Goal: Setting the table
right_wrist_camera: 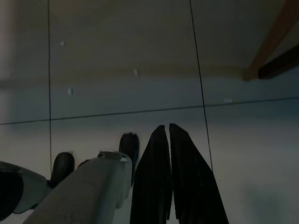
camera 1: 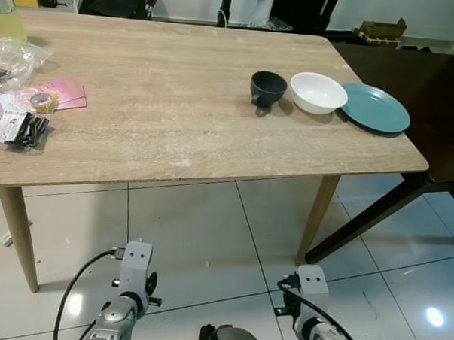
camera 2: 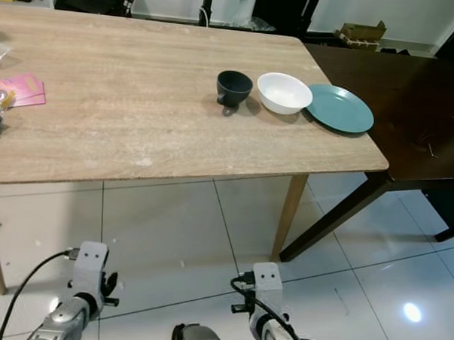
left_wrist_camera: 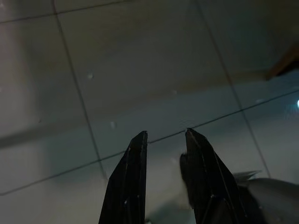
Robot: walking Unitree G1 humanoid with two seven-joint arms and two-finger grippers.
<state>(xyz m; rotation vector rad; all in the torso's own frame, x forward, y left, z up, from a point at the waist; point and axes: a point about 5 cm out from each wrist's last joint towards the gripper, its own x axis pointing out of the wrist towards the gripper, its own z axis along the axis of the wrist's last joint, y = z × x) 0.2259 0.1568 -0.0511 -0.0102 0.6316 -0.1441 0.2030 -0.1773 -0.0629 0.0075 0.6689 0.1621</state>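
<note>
Dark cup [camera 1: 267, 88], white bowl [camera 1: 318, 93] and teal plate [camera 1: 375, 108] line the tabletop [camera 1: 169, 115], well beyond both hanging end effectors: left end effector [left_wrist_camera: 164, 135] released, right end effector [right_wrist_camera: 167, 127] clenched empty.

Bench count, as I see it
One dark cup [camera 1: 267, 88], one white bowl [camera 1: 318, 93], one teal plate [camera 1: 375, 108], two pink cards [camera 1: 64, 93].

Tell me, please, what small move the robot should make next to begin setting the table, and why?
Probably step closer to the light wooden table and raise the right gripper toward the dishes. The dark cup, white bowl and teal round plate sit bunched at the table's right end, while both arms hang low over the tiled floor; the left gripper is open, the right shut.
</note>
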